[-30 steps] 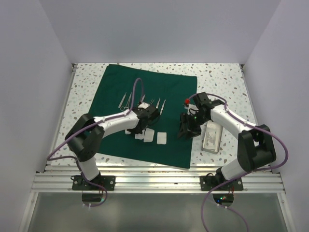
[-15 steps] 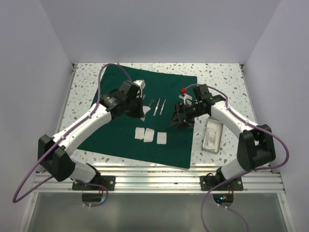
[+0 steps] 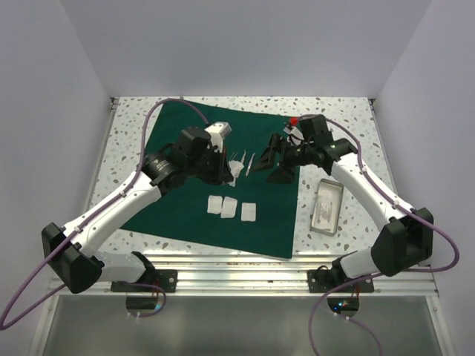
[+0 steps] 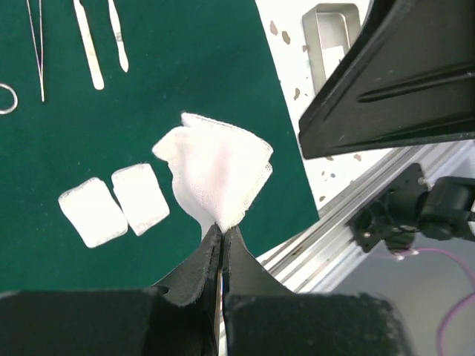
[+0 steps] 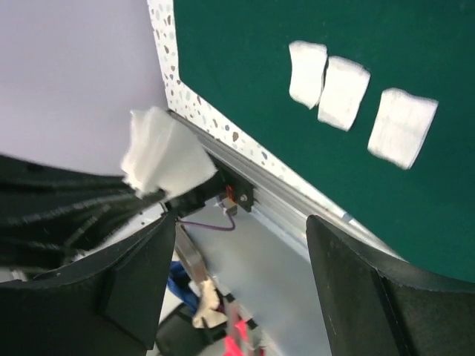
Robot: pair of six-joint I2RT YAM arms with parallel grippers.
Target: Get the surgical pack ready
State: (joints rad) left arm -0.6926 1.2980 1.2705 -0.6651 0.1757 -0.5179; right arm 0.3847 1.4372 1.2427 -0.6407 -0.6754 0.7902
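Observation:
The dark green drape (image 3: pixel 189 133) lies spread on the table. My left gripper (image 3: pixel 225 169) hangs above it, shut on a crumpled white gauze (image 4: pixel 219 170) that sticks up from its fingertips (image 4: pixel 222 228). Three more gauze squares (image 3: pixel 229 208) lie in a row on the drape near its front edge. Steel tweezers (image 3: pixel 246 158) lie just behind the held gauze; the thin scissors (image 4: pixel 33 52) show only in the left wrist view. My right gripper (image 3: pixel 269 165) is open and empty, level with the held gauze and just to its right. The held gauze (image 5: pixel 159 152) appears beside the right gripper's left finger.
The small metal tray (image 3: pixel 331 187) stands on the speckled table right of the drape, a white sachet (image 3: pixel 324 213) lying in it. An aluminium rail (image 3: pixel 245 278) runs along the near edge. White walls close in the left, right and back.
My left arm stretched out and lifted a gauze off the drape, carrying it back and to the right. My right gripper rose from over the drape's right part toward it and opened wider.

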